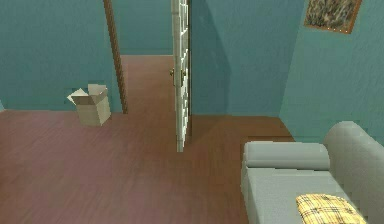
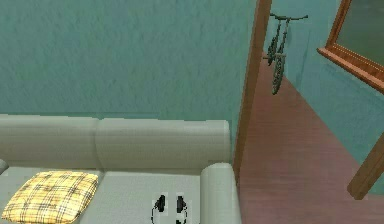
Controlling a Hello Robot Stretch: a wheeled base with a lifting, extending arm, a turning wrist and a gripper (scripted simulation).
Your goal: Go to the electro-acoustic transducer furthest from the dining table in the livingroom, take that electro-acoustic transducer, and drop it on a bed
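Claw: I cannot tell its state from here, nor whether it has anything in it.
Task's thing: in the arm side view I see a small black-and-white object [image 2: 170,208], two rounded white halves with dark rims. It lies on the sofa [image 2: 150,140] seat at the front edge, on the cushion next to the armrest [image 2: 220,185]. It could be a pair of headphones, but it is too small for me to be sure.
Pillow: a yellow checked pillow [image 2: 55,190] lies on the sofa's other seat cushion, well apart from the object. In the forward view I see it [image 1: 330,210] at the seat's near end.
Sofa: grey, with its back against a teal wall [image 2: 120,50].
Side doorway: a wooden door frame [image 2: 250,90] stands just past the armrest. Beyond it a bicycle [image 2: 277,50] stands upright against the wall on brown floor [image 2: 290,150].
Panel: a wood-framed panel [image 2: 360,45] hangs on the wall near the arm side view's top right corner. I cannot tell whether it is a mirror or a window.
Ahead: a white door [image 1: 181,75] stands edge-on toward me. A cardboard box [image 1: 90,105] with its flaps up sits on the floor against the wall, to the left of that doorway.
Wall picture: a framed picture [image 1: 335,12] hangs above the sofa's far end.
Writing: anything printed on the box or the picture is too small for me to read.
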